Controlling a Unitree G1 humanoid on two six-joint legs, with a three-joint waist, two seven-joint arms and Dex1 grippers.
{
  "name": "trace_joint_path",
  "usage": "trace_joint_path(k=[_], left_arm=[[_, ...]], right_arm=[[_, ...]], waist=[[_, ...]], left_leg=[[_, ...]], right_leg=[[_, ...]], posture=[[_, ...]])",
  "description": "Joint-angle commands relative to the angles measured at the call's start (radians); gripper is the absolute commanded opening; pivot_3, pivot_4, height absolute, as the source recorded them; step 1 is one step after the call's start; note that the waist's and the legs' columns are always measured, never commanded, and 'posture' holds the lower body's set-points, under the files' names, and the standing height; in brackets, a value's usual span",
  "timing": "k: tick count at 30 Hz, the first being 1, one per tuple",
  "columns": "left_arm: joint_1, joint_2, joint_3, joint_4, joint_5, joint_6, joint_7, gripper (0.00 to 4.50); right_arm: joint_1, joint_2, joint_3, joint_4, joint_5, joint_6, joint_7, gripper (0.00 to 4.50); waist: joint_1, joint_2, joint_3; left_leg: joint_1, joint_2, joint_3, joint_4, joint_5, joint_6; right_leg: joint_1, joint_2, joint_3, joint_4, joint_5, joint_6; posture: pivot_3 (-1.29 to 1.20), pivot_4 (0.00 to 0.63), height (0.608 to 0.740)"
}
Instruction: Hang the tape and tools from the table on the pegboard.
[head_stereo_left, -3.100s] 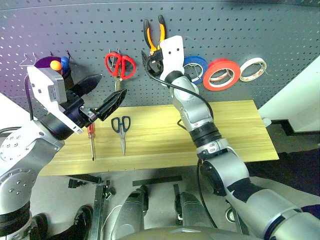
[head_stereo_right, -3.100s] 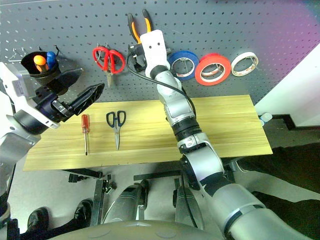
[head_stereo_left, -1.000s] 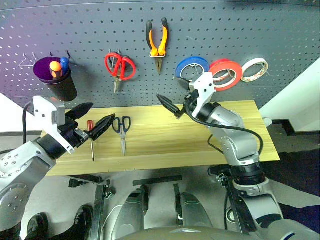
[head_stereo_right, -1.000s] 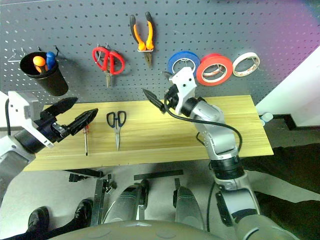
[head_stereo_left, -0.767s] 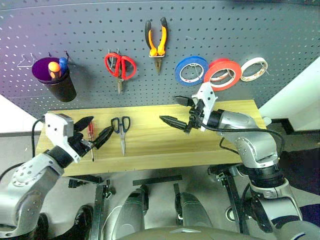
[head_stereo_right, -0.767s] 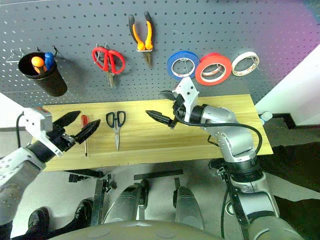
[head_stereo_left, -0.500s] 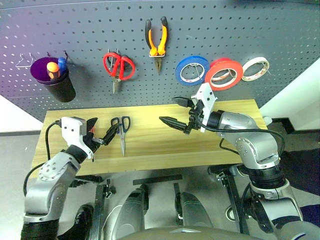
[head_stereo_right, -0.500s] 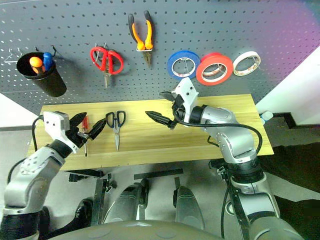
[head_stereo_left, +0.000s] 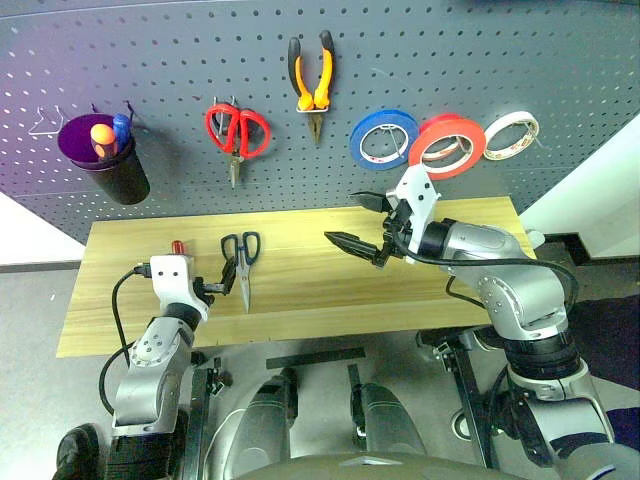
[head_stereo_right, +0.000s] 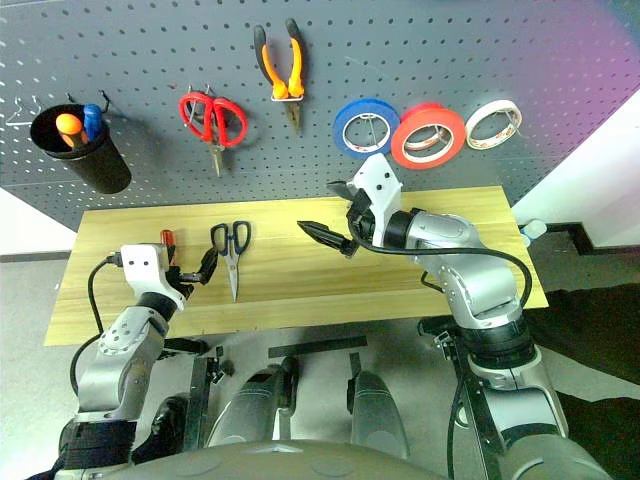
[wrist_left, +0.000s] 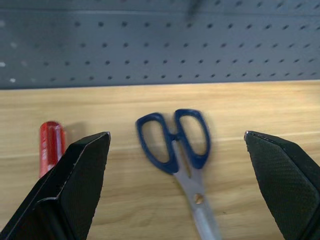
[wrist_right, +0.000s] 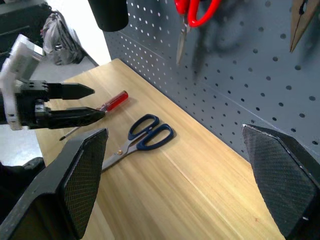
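Pegboard already carries the orange-handled pliers and the orange-red tape, alongside red scissors, blue and white rolls and a black cup; worktop holds the two items left, dark-handled scissors and red screwdriver, lying side by side near its left end.

Left end effector low over the worktop, fingers spread wide; scissors handles sit between them, screwdriver just outside one finger. Right end effector hovers mid-worktop, spread, empty.

Judgement: step in hand is picking up the scissors. To do well: centre on the handle loops, not the blades; keep the outer finger clear of the screwdriver so it is not nudged; close across both loops, lift level, then present a loop to a free hook.
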Motion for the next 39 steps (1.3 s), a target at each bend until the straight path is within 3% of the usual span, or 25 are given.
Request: trace_joint_path(k=[1, 7, 10, 29, 39], left_arm=[[0.006, -0.018, -0.013, 0.02, 0.032, -0.024, 0.015, 4.5], [-0.013, -0.052, -0.012, 0.112, 0.051, -0.033, 0.026, 4.5], [-0.037, -0.062, -0.023, 0.156, 0.071, -0.037, 0.033, 4.5], [-0.239, -0.117, -0.082, 0.339, 0.161, 0.034, 0.111, 4.5], [-0.293, -0.196, -0.084, 0.246, 0.166, 0.273, 0.207, 4.5]], right_arm=[[-0.042, -0.063, -0.059, -0.059, 0.088, 0.067, 0.07, 4.48], [-0.049, -0.229, -0.097, -0.078, 0.196, 0.141, 0.24, 4.48], [-0.066, -0.258, -0.12, -0.057, 0.222, 0.142, 0.271, 4.48], [-0.023, -0.251, -0.104, -0.11, 0.198, 0.104, 0.198, 4.48], [-0.027, -0.245, -0.094, -0.094, 0.188, 0.106, 0.171, 4.48]], waist=[[0.0, 0.0, 0.006], [0.0, -0.001, 0.022], [-0.001, -0.003, 0.033], [-0.006, -0.006, 0.081], [-0.008, -0.007, 0.089]], left_leg=[[0.0, 0.0, 0.0, 0.0, 0.0, 0.0], [-0.002, 0.0, 0.0, 0.0, -0.001, 0.001], [-0.003, 0.0, 0.0, 0.001, -0.001, 0.001], [-0.005, 0.0, 0.0, 0.005, -0.002, 0.003], [-0.006, 0.0, 0.0, 0.008, -0.003, 0.004]], right_leg=[[0.0, 0.0, 0.0, 0.0, 0.0, 0.0], [-0.001, -0.001, 0.0, -0.001, 0.0, 0.0], [-0.001, -0.001, 0.0, -0.002, 0.0, 0.0], [-0.001, -0.001, -0.002, -0.002, 0.001, 0.001], [-0.001, -0.001, -0.002, -0.001, 0.001, 0.003]], posture=[[0.0, 0.335, 0.74], [-0.03, 0.357, 0.74], [-0.04, 0.365, 0.74], [-0.08, 0.41, 0.74], [-0.08, 0.423, 0.74]])
